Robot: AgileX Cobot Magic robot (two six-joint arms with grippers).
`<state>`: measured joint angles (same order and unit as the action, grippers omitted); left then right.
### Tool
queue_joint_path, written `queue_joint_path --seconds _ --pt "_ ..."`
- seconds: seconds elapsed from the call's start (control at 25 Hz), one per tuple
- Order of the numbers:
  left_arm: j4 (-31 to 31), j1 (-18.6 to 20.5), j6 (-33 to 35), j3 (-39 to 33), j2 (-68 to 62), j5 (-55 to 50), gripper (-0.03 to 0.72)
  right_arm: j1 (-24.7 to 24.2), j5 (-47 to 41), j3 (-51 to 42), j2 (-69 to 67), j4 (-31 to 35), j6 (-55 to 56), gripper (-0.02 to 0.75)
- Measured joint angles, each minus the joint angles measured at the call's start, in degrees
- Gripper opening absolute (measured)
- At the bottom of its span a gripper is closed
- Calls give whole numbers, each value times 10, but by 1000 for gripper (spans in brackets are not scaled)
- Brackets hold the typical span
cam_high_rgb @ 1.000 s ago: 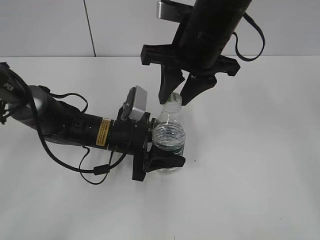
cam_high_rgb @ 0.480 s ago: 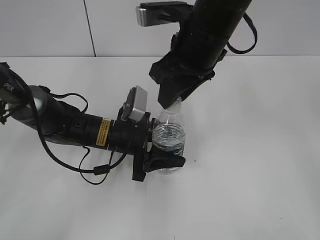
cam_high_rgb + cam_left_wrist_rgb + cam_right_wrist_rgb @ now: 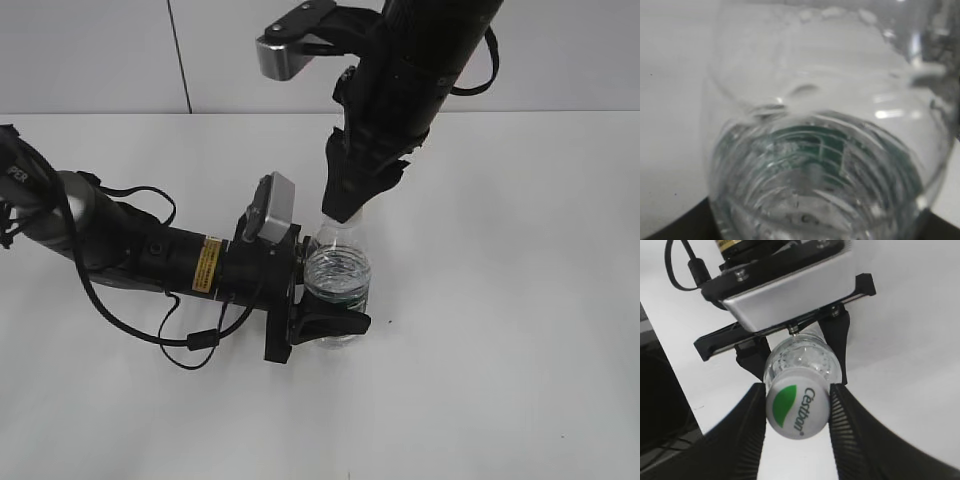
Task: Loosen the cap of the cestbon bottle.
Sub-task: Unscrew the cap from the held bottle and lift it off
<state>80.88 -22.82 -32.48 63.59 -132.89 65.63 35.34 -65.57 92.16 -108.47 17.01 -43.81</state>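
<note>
Bottle (image 3: 338, 280) stands upright mid-table, nearer the far edge, left claw (image 3: 318, 318) clamped round its body. Right claw (image 3: 797, 412) sits straight above, jaws pinched on the cap (image 3: 797, 411) from both sides, so the twist runs around the bottle's vertical axis

table (image 3: 520, 380) — plain white, evenly lit | wall (image 3: 90, 55) — pale panels, dark vertical seam (image 3: 178, 55)
</note>
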Motion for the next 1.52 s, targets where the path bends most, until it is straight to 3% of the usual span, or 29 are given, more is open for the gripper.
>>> queue_joint_path --seconds 0.72,1.24,1.52 --pt "-5 1 -3 0 0 1 406 0 21 0 0 -1 -356 295" --pt "-5 1 -3 0 0 4 406 0 16 0 0 -1 -368 298" --pt "0 1 -2 0 0 8 406 0 14 0 0 -1 -357 363"
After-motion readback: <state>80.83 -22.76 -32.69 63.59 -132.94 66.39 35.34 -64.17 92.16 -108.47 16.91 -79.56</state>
